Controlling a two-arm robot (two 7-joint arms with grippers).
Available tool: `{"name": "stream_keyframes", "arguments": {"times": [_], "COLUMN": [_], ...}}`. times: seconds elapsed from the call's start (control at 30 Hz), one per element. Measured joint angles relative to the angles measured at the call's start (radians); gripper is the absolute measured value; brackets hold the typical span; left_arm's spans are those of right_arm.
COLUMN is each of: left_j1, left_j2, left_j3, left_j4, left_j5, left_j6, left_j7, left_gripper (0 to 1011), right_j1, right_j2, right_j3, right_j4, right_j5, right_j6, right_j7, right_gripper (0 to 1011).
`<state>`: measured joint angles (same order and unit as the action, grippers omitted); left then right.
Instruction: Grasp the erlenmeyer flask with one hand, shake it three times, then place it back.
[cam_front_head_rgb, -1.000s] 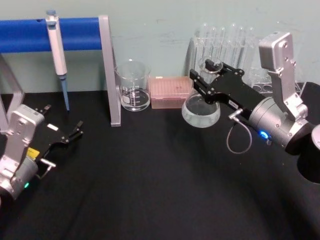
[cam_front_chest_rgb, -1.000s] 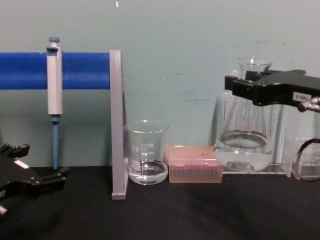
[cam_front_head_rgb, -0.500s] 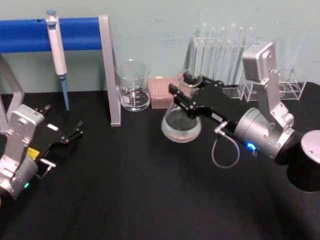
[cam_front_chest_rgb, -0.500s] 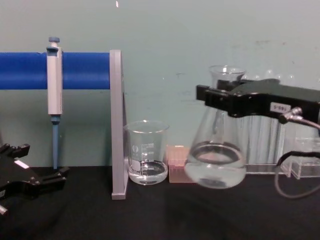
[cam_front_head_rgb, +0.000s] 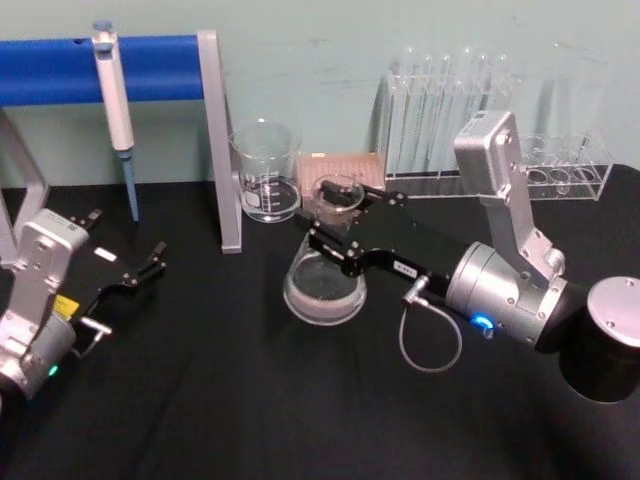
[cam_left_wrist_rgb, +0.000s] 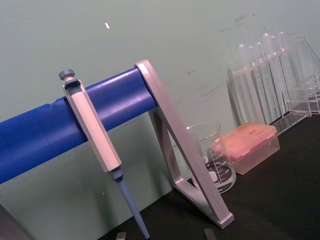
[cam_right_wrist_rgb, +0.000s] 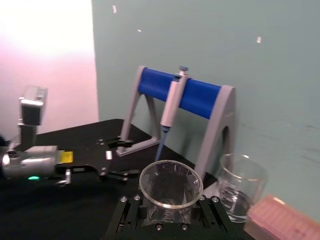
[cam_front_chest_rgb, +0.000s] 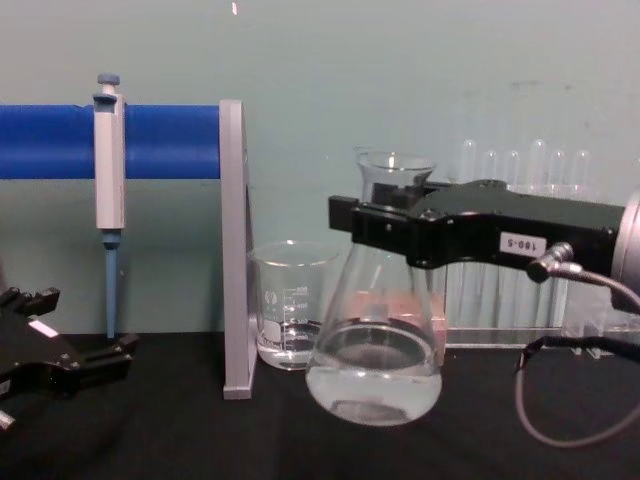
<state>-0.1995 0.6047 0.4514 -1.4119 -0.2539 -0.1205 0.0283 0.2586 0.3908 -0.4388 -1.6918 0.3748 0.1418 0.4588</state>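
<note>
Item 1: flask (cam_front_head_rgb: 323, 288). You have it out in front of the beaker (cam_front_head_rgb: 267, 178) and the pink box (cam_front_head_rgb: 366, 164), near the middle of the black table (cam_front_head_rgb: 250, 400). It is upright, with a little clear liquid in its wide base. The base is held clear of the table.

Item 2: right gripper (cam_front_head_rgb: 350, 220). It reaches in from your right and is clamped around the flask's narrow neck just under the rim, one finger on each side. The wide base hangs below the fingers.

Item 3: left gripper (cam_front_head_rgb: 140, 270). It is parked low at your left, near the foot of the blue stand (cam_front_head_rgb: 60, 68). Its fingers are spread and hold nothing.

Item 4: pipette (cam_front_head_rgb: 115, 105), hung on the blue stand.

Item 5: test tubes (cam_front_head_rgb: 450, 95), racked at the back wall, well behind the flask.
</note>
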Motion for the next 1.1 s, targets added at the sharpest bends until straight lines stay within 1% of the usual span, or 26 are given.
{"name": "stream_keyframes", "arguments": {"times": [0.3, 0.63, 0.7, 0.83, 1.1], "left_j1": [0.000, 0.000, 0.000, 0.000, 0.000], "left_j2": [0.000, 0.000, 0.000, 0.000, 0.000], "left_j3": [0.000, 0.000, 0.000, 0.000, 0.000], "left_j4": [0.000, 0.000, 0.000, 0.000, 0.000], "left_j5": [0.000, 0.000, 0.000, 0.000, 0.000], "left_j6": [0.000, 0.000, 0.000, 0.000, 0.000], "left_j7": [0.000, 0.000, 0.000, 0.000, 0.000], "left_gripper": [1001, 1001, 1001, 1001, 1001], "right_j1": [0.012, 0.029, 0.032, 0.035, 0.035], "right_j2": [0.033, 0.056, 0.058, 0.056, 0.043], "right_j3": [-0.036, -0.062, -0.063, -0.057, -0.024], "right_j4": [-0.007, -0.006, -0.003, 0.008, 0.029], "right_j5": [0.032, 0.053, 0.054, 0.051, 0.027], "right_j6": [-0.020, -0.033, -0.035, -0.039, -0.039], "right_j7": [0.048, 0.068, 0.060, 0.024, -0.046], "right_gripper": [456, 456, 456, 456, 456]}}
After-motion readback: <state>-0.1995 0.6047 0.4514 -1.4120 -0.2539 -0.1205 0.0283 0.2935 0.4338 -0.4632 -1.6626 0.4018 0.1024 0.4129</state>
